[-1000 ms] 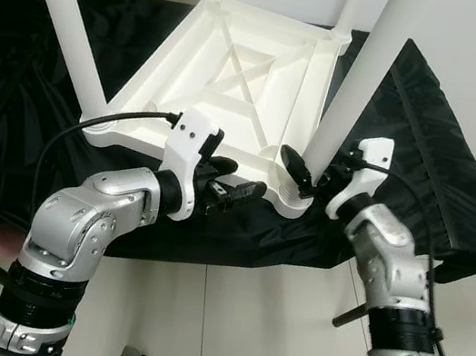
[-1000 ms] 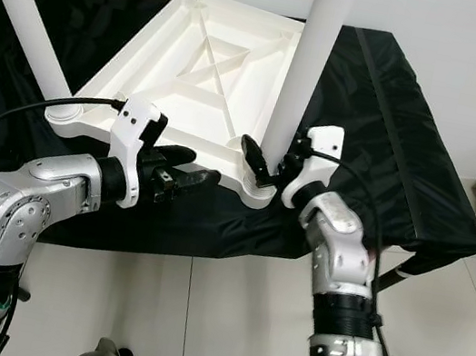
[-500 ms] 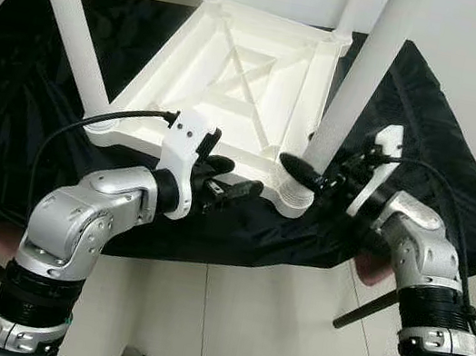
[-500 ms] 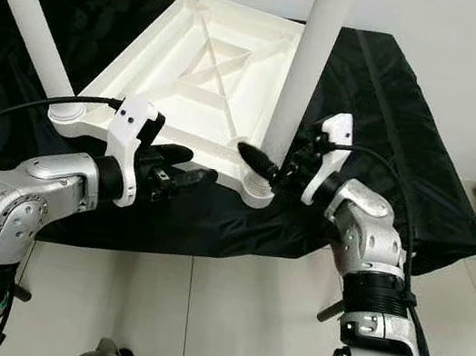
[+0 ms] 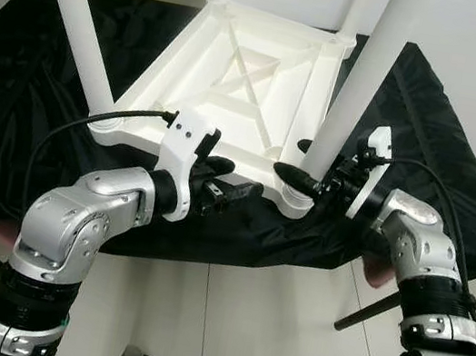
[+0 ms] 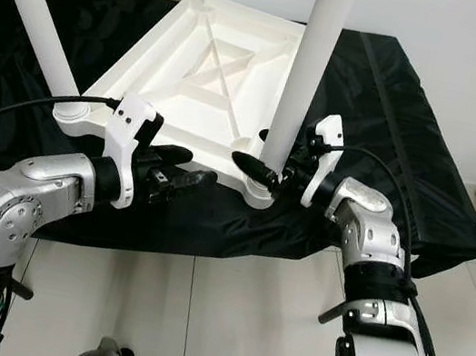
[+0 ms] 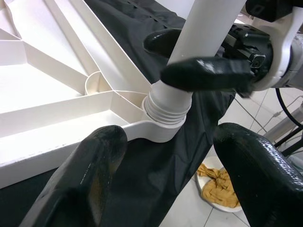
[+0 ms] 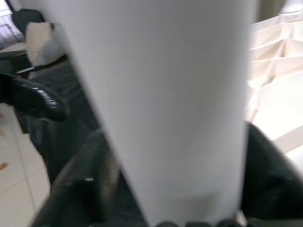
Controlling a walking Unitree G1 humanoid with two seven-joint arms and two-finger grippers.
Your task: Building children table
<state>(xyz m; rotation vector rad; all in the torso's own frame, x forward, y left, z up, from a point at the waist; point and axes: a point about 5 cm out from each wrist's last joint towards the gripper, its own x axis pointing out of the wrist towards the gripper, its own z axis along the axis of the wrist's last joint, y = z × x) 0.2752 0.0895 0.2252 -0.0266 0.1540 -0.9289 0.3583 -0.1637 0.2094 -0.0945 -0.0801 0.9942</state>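
- Since the earlier frames the right gripper (image 5: 306,170) had swung from a stance beside the near-right table leg (image 5: 353,92) to one that straddled it low down, one black finger (image 5: 294,178) in front of the leg and the other (image 5: 305,144) peeking out behind it.
- The left gripper (image 5: 231,182) had hardly shifted and kept hovering at the near edge of the upturned white table top (image 5: 236,85).
- The children's table lay upside down on a black cloth (image 5: 21,103) that covered a raised surface, its ribbed underside facing up and its white legs rising out of the head views.
- The near-right leg stood in its threaded corner socket (image 7: 164,109); the right gripper's fingers sat just above that socket, open around the leg, which ran between them in the right wrist view (image 8: 165,109).
- The left gripper's fingers (image 7: 90,175) were spread apart and held nothing; in the left wrist view the socket corner lay ahead of them, between their tips but not touching.
- A far-left leg (image 5: 77,16) stood at its own corner, well apart from both grippers.
- Below the cloth's edge lay a pale tiled floor (image 5: 257,329), with a yellow rag (image 7: 215,184) in a white basin on it.
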